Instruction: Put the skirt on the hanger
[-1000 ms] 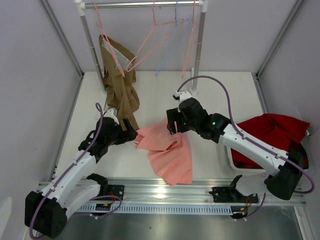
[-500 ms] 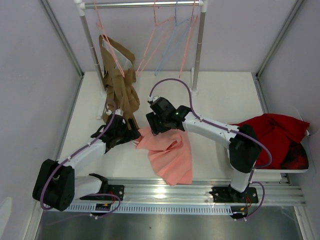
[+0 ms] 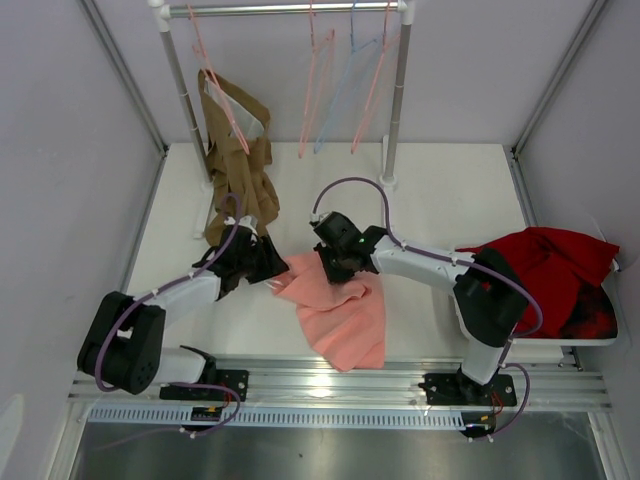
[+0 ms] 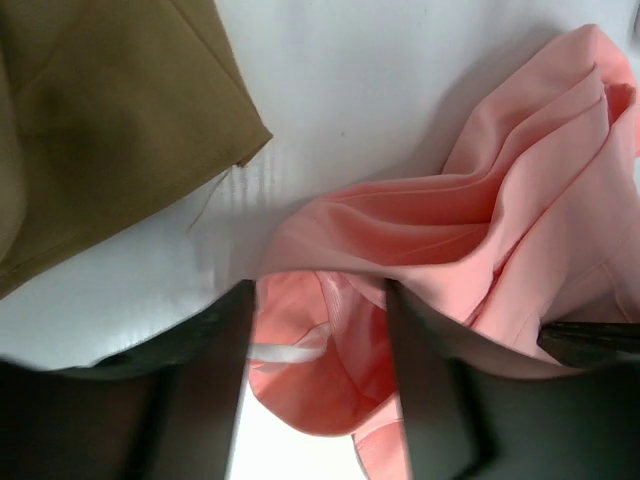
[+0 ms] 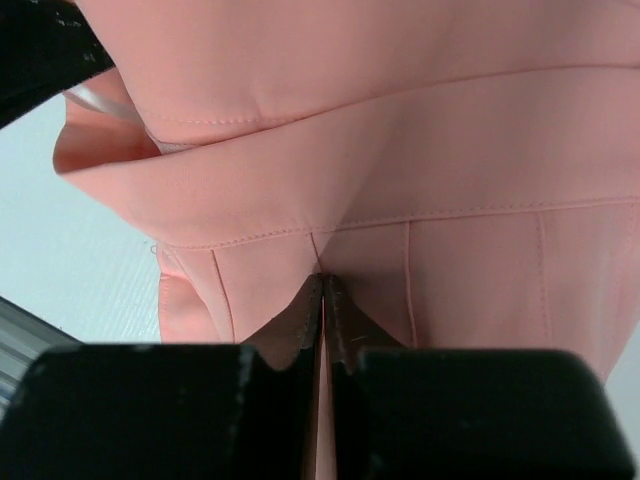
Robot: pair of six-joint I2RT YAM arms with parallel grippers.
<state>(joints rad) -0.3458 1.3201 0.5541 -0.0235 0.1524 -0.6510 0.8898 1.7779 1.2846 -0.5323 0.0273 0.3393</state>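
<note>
The skirt (image 3: pixel 340 315) is spread in a rumpled heap on the desk (image 3: pixel 440 190), near the front edge and between the two arms. Its upper left corner is met by the left pincer (image 4: pixel 318 300), whose fingers are set apart, with the waistband lying loosely between them. The cloth is not yet gripped there. The right pincer (image 5: pixel 322 288) is closed tight, and a thin fold of the skirt's top edge is pinched at a seam. The hanger (image 3: pixel 310 100) is hung on the rail (image 3: pixel 280 8) at the back, well apart from the skirt. A brown garment (image 3: pixel 240 170) is hung at the rail's left end, and a dark red cloth (image 3: pixel 545 265) is heaped at the right.
</note>
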